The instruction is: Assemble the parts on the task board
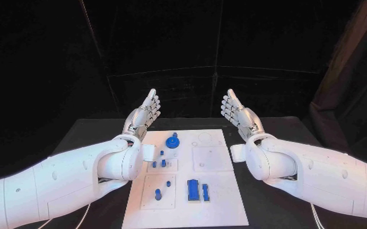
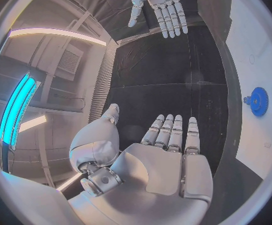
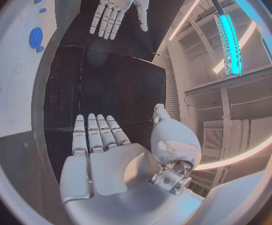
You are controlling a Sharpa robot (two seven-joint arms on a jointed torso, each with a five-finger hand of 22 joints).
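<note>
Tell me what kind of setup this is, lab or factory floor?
Most likely a robotics lab test cell, not a production line: a black table ringed by dark curtains, one white task board with small blue parts laid out, and both hands, left hand and right hand, open, holding nothing.

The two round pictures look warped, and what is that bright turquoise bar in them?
Both wrist views are fisheye: the task board's straight edge bows in them. In the left wrist view the left hand looms large; in the right wrist view the right hand does. The turquoise bar is a glowing room light. The head view is undistorted, with a dark backdrop.
</note>
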